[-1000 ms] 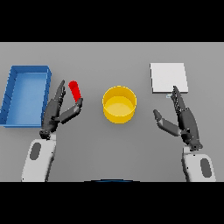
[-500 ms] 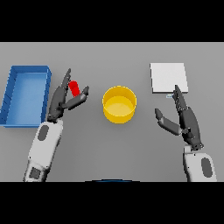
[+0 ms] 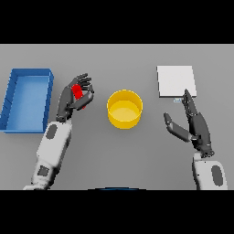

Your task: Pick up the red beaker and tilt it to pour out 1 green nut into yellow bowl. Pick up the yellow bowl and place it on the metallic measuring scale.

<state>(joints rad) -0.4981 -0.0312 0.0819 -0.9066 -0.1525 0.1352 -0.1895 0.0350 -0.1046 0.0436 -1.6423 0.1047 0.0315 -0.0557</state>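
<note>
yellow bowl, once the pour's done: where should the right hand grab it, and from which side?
Probably at the rim of the yellow bowl, from its right side. It stands upright and open-topped with a low round wall, so thumb and fingers can pinch that wall. The right hand is open on that side, nearest the measuring scale.

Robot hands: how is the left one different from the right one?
The left robot hand has its fingers curled round the red beaker; the right robot hand is open, fingers straight, holding nothing. The left is beside the blue bin; the right is just below the white scale. Both are dark, on white arms.
</note>
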